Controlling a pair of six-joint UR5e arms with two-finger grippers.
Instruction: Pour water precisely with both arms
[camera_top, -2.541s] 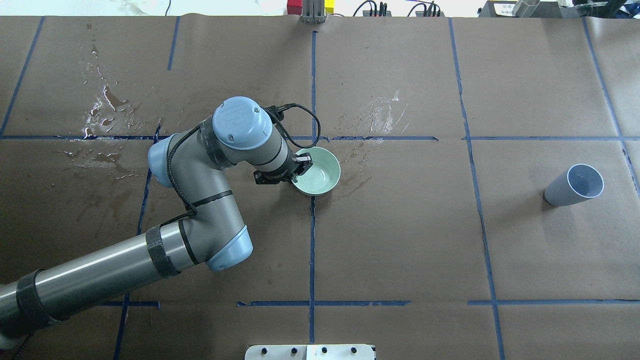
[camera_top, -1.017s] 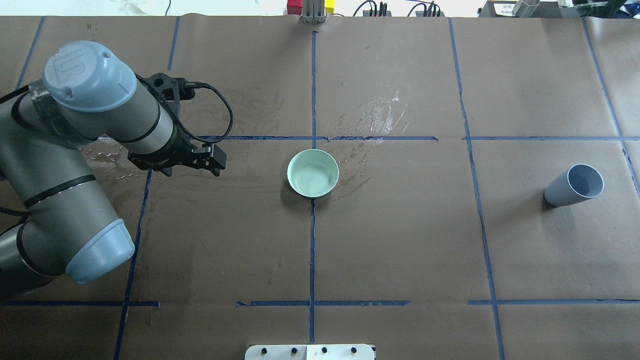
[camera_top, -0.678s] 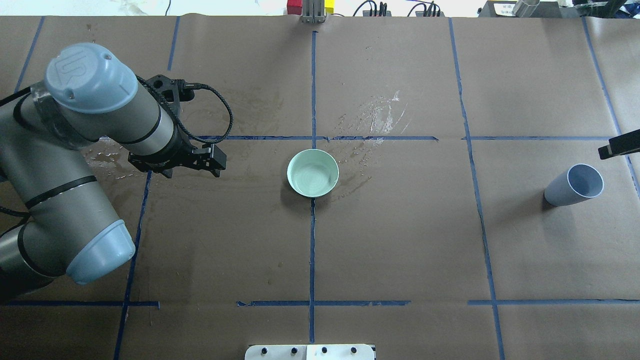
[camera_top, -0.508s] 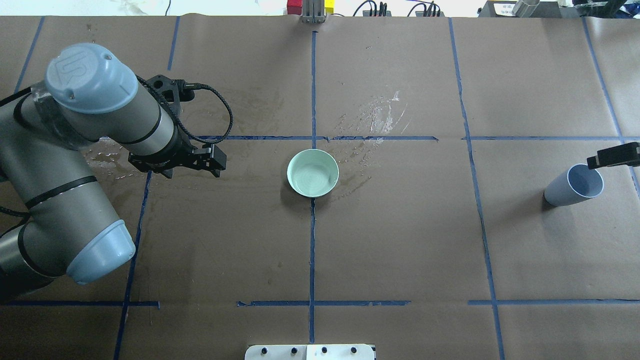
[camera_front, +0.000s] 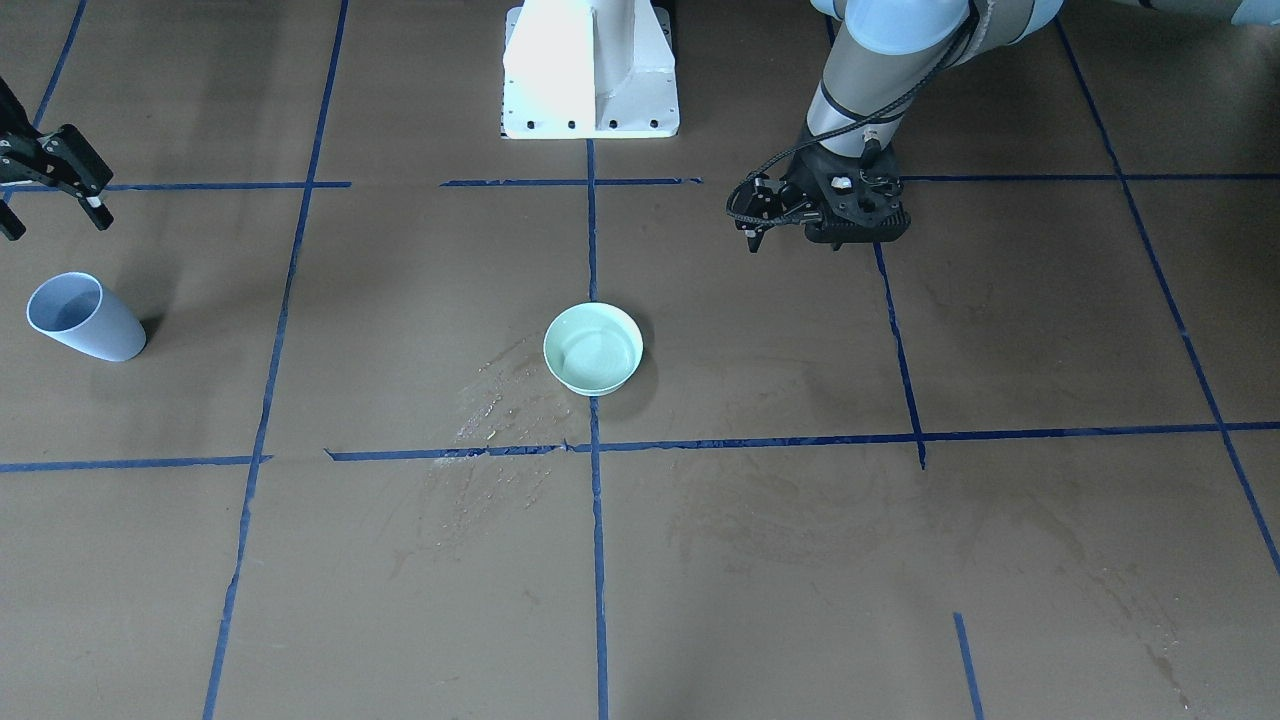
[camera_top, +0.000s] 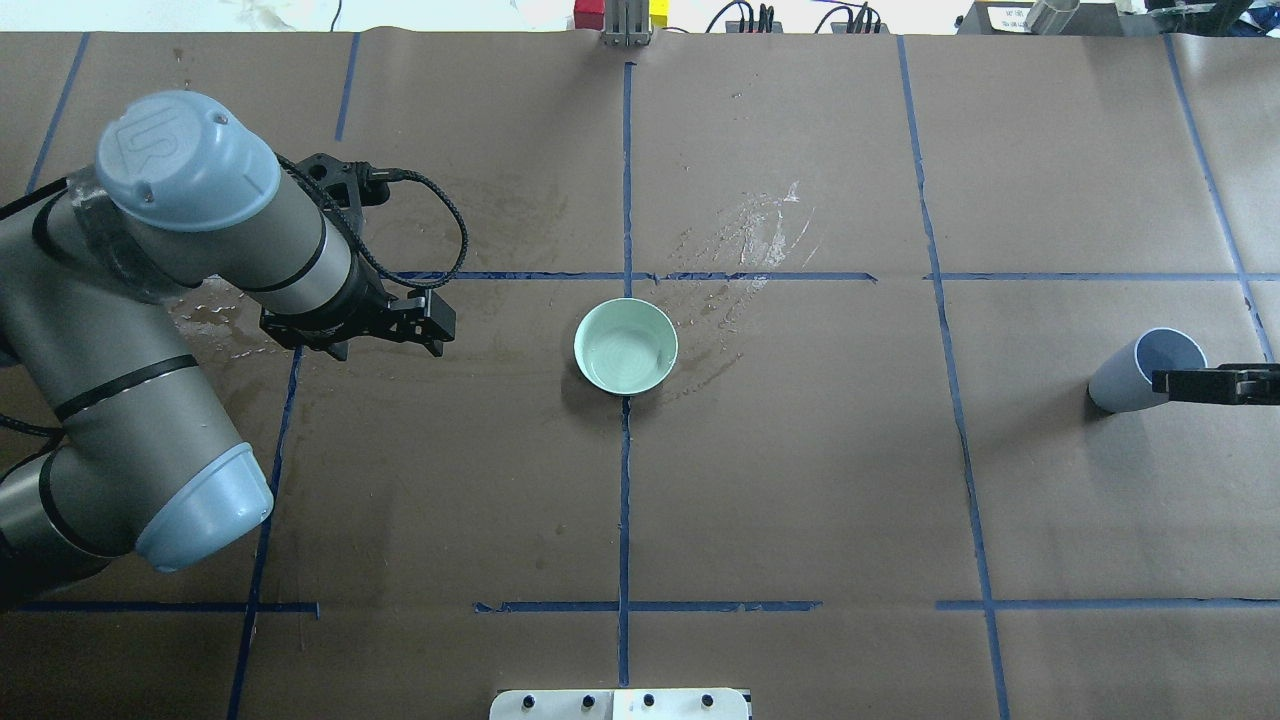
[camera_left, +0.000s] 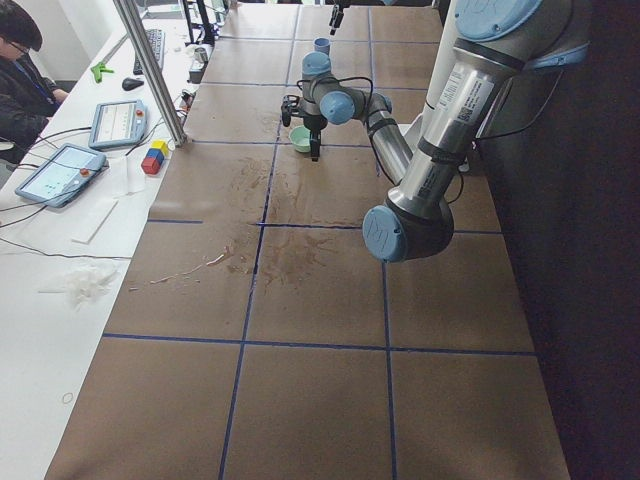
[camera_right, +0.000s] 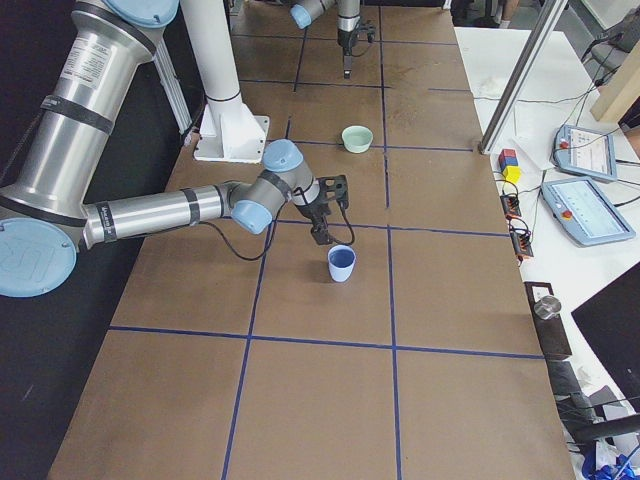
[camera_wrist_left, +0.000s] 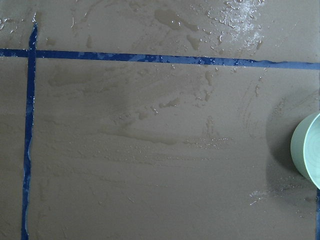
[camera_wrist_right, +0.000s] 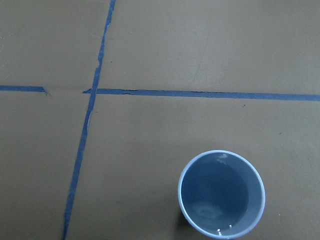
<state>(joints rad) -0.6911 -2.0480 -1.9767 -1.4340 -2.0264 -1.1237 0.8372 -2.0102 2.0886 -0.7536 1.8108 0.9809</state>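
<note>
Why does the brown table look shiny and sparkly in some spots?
Overhead view: light bounces bright white off the streaky patch beyond the bowl. Left wrist view: water puddles glint near the top. Right wrist view: the paper looks dull, no glare.

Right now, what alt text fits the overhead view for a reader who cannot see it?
A mint-green bowl sits mid-table on brown paper. The left gripper hovers open well left of it; the right gripper overlaps a blue cup at far right.

Brown-papered table (camera_top: 800, 480), blue tape grid (camera_top: 625, 480). Green bowl (camera_top: 626, 346) central; blue cup (camera_front: 88, 322) upright, well apart. Water (camera_front: 495, 400) beside bowl.
</note>
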